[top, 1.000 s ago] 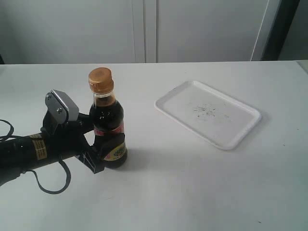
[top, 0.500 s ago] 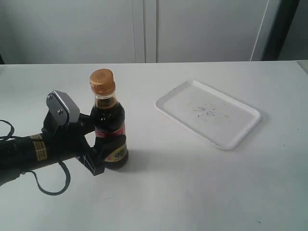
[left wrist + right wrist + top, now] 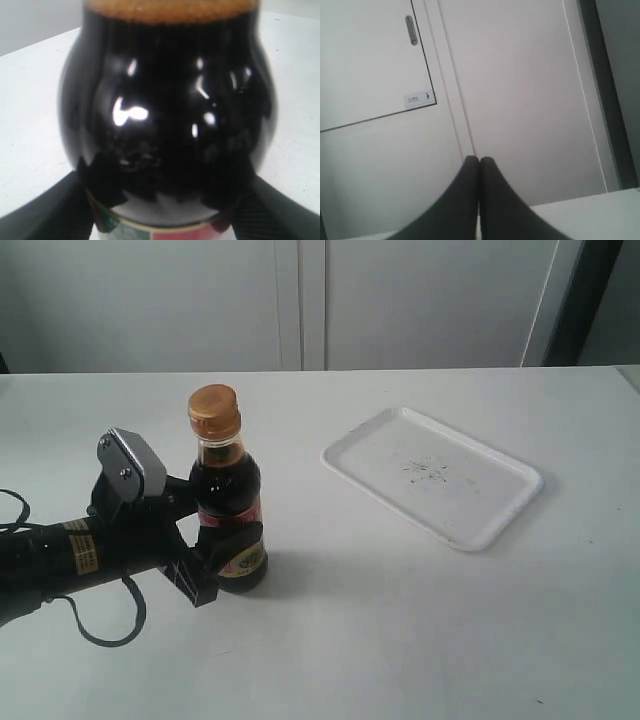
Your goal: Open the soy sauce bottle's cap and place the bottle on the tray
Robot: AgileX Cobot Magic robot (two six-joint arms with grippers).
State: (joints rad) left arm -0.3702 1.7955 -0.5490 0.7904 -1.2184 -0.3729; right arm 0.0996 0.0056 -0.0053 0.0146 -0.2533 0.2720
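Note:
The soy sauce bottle (image 3: 226, 502) stands upright on the white table at the left, dark liquid inside, pink-and-yellow label low on its body. Its bronze-gold cap (image 3: 214, 410) sits down on the neck. My left gripper (image 3: 222, 542) is shut on the bottle's lower body from the left. Up close, the bottle (image 3: 167, 115) fills the left wrist view, with a finger (image 3: 45, 215) on each side. The white tray (image 3: 432, 475) lies at the right, well apart from the bottle. My right gripper (image 3: 479, 161) is shut on nothing, held up facing a cabinet, out of the exterior view.
White cabinet doors (image 3: 300, 300) stand behind the table's far edge. A dark vertical post (image 3: 580, 300) rises at the back right. A black cable (image 3: 100, 625) loops from the left arm onto the table.
The bottle and my left gripper have shifted slightly to the right over the last second. The tray has not moved.

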